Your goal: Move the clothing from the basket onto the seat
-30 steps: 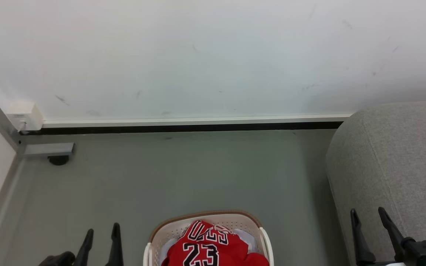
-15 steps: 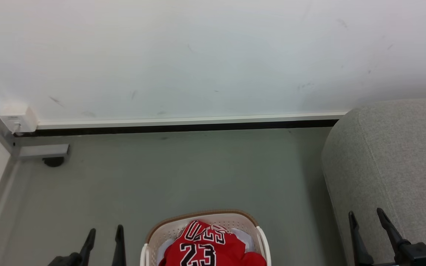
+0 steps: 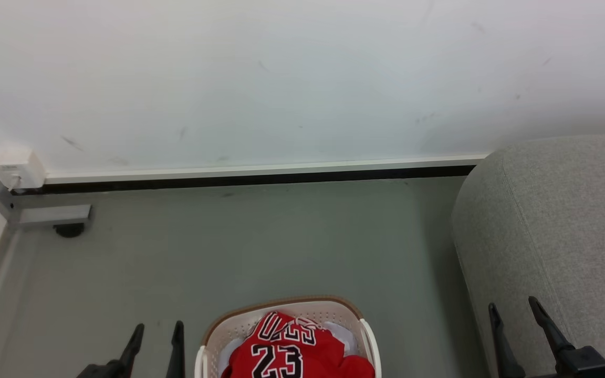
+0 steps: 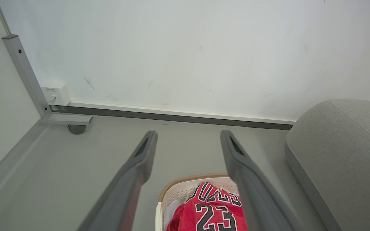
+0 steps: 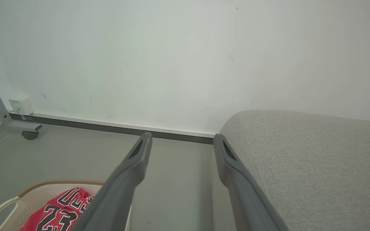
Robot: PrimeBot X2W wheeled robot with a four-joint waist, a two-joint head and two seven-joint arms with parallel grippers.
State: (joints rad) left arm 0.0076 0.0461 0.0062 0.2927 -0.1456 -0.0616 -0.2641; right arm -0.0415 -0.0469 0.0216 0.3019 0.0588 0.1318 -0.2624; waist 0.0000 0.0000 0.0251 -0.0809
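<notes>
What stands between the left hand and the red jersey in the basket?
Nothing visible. The open left hand is beside the basket, and the jersey lies uncovered on top.

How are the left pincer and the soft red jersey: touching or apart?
Apart: the head view shows grey floor between the left pincer and the cream plastic basket holding the jersey.
</notes>
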